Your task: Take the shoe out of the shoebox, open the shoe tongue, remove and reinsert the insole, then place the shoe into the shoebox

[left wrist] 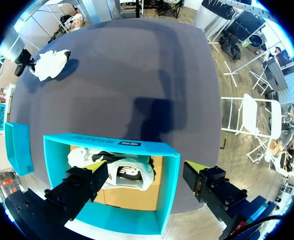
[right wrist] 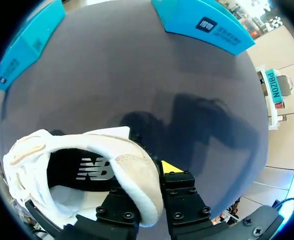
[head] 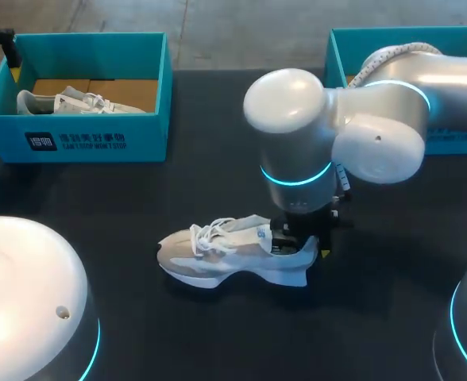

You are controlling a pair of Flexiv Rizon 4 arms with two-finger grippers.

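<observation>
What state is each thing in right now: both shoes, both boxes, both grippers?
Loose shoe: upright, laced, heel in right gripper.
Boxed shoe: lying in left shoebox.
Left shoebox: open, no lid.
Right shoebox: open, mostly hidden by right arm.
Left gripper: open, above left shoebox.
Right gripper: shut on loose shoe's heel.

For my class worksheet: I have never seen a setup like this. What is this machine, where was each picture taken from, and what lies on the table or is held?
It is a robot with two arms, each ending in a two-fingered gripper. One camera looks down from above; the round pictures come from a camera on each wrist. On the black table stands a blue shoebox holding one shoe. The left gripper hangs open above it. The right gripper is shut on the heel of a second shoe held just above the table.
</observation>
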